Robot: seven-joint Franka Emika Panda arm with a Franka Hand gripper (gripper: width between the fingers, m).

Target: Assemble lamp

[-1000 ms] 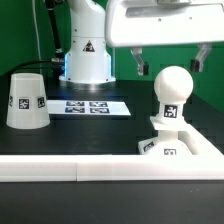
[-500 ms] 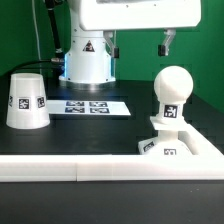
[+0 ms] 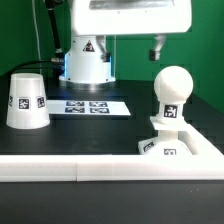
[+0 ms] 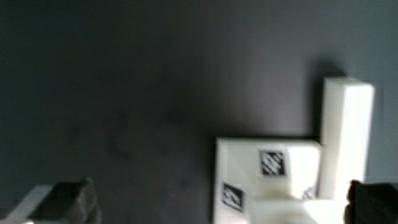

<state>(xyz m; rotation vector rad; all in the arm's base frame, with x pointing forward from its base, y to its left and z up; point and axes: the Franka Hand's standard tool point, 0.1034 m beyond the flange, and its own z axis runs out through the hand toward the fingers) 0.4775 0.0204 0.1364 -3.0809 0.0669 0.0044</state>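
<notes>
I see the marker board (image 3: 92, 106) lying flat on the black table (image 3: 100, 135), with white rail bars (image 3: 70, 170) along the near edge.

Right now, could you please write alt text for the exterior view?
A white bulb stands upright in the lamp base; the end effector hangs open above. The shade sits apart beside the marker board.

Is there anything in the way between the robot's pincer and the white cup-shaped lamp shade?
Nothing visible blocks it. The pincer hangs high up, and the tapered white lamp shade stands alone on the black table at the exterior view's left. Only the flat marker board lies on the table in between, far too low to matter.
</notes>
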